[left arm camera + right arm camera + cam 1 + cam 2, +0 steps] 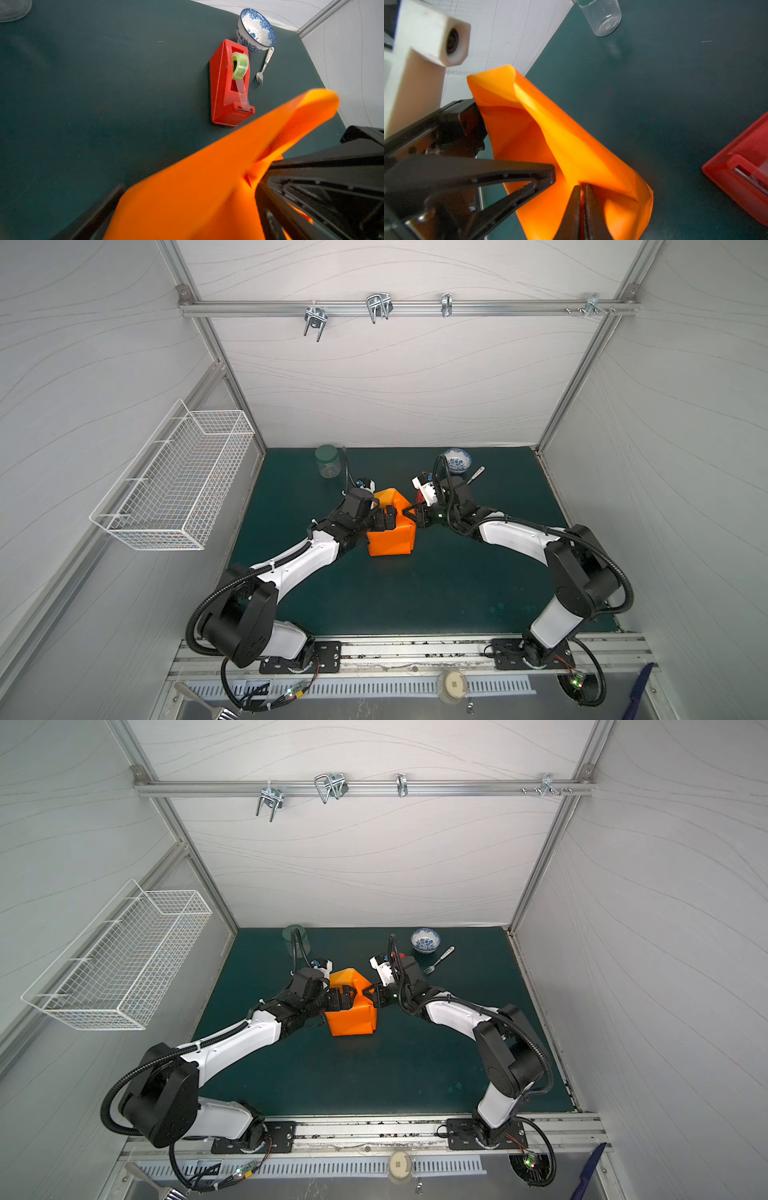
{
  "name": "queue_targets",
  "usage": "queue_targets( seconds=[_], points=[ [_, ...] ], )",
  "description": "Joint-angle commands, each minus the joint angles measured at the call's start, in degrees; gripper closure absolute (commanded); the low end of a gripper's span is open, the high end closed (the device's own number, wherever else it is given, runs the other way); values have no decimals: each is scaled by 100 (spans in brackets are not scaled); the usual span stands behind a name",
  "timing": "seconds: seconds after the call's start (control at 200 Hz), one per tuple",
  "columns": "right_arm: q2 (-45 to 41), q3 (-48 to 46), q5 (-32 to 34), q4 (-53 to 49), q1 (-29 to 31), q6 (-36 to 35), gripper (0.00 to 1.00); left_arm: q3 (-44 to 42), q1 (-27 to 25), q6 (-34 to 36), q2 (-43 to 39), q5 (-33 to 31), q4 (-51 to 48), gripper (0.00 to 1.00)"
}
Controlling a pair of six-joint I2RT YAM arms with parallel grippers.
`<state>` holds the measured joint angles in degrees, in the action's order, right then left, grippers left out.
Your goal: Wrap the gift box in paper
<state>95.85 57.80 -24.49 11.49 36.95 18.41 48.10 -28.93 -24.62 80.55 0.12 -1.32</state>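
The paper (390,540) sits mid-mat on the green table (436,597), folded up into a boxy parcel. Its front wall and side walls stand upright, and the top is not closed flat in both top views. The gift box is not visible and is presumably inside under the orange. The right gripper (582,188) is clenched on a thin fold of the paper: the tips are nearly together with an orange sliver between them, at the parcel's upper right edge. The left gripper (389,517) hangs over the upper left edge with its jaws spread wide. One finger (295,193) lies on each side of a raised flap, so the flap runs between the jaws but is not pinched and reads as released. In the right wrist view the left fingers (512,173) stand apart and just beside the paper; I cannot tell whether they touch it. The right pinch likely keeps the fold tight against the box so the wrap does not spring open while the left is off it. The loose flap curls up, a sign the sheet is thin and springy. The red tape dispenser (227,93) stands just behind the parcel on the right side, near the right gripper and probably parked there for sealing. The bowl (256,29) and fork (264,66) lie behind it, and the jar (327,462) sits at the back left, well apart. The wrap looks partway done, with no tape seen on the paper.
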Motion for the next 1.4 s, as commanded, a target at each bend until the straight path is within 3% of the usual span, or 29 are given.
queue_targets(
  seconds=[0.0, 0.46, 0.68, 0.855, 1.015, 1.156, 1.226, 1.396],
  points=[
    [-21, -129, 39, -353, 47, -169, 90, 191, -8, 30, 107, 95, 307, 1],
    [-22, -69, 89, -476, 92, -341, 90, 140, -8, -95, 232, -285, 251, 1],
    [-22, -41, 106, -507, 93, -351, 90, -167, 5, 47, -538, -401, 305, 1],
    [-33, -128, 189, -507, 86, -394, 90, -315, 71, 173, -1282, 76, 18, 4],
    [-5, -133, 172, -463, 90, -354, 90, -686, 302, -336, -2233, -25, -518, 16],
    [-7, -132, 158, -463, 93, -369, 90, -1110, 1523, -1198, -2819, 496, -704, 36],
    [1, -137, 151, -441, 93, -365, 90, -1064, 1808, -1205, -2715, 690, -688, 44],
    [30, -133, 138, -419, 91, -347, 91, -637, 1827, -1119, -1832, 1267, -400, 63]
  ],
)
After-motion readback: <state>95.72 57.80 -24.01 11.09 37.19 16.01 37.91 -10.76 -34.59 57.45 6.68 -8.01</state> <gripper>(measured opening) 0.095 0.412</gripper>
